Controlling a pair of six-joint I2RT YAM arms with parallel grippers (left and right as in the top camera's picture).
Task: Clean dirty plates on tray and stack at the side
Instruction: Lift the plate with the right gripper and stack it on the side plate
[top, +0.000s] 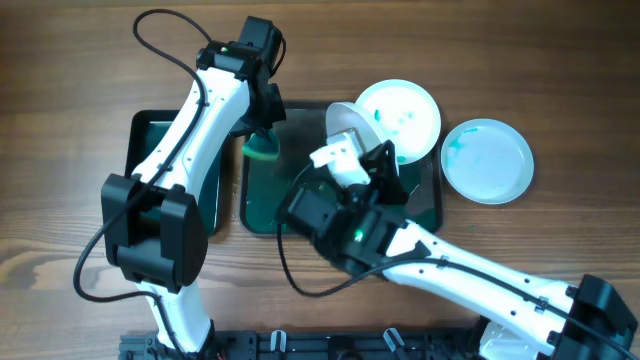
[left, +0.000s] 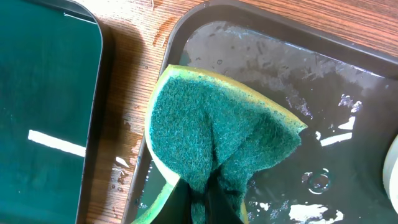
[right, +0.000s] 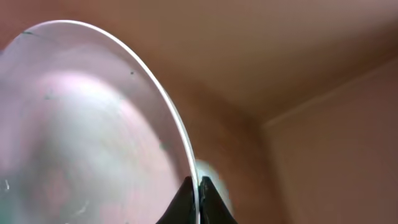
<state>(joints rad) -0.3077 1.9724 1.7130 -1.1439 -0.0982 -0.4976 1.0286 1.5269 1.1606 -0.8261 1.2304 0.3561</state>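
Note:
The dark green tray (top: 425, 205) lies mid-table, and its wet floor shows in the left wrist view (left: 323, 93). My left gripper (top: 262, 128) is shut on a green sponge (top: 262, 150) over the tray's left end. In the left wrist view its fingers (left: 205, 208) pinch the sponge (left: 217, 127). My right gripper (top: 350, 142) is shut on the rim of a white plate (top: 343, 120) and holds it tilted on edge above the tray. The right wrist view shows its fingers (right: 199, 190) on that plate (right: 87, 124). A teal-smeared plate (top: 400, 112) rests on the tray's back right corner. Another smeared plate (top: 488, 160) lies on the table to the right.
A smaller black tray (top: 150, 150) sits left of the large tray, partly under the left arm, and it also shows in the left wrist view (left: 43, 81). Water drops lie on the wood between the two trays (left: 124, 168). The right arm crosses the table's front right.

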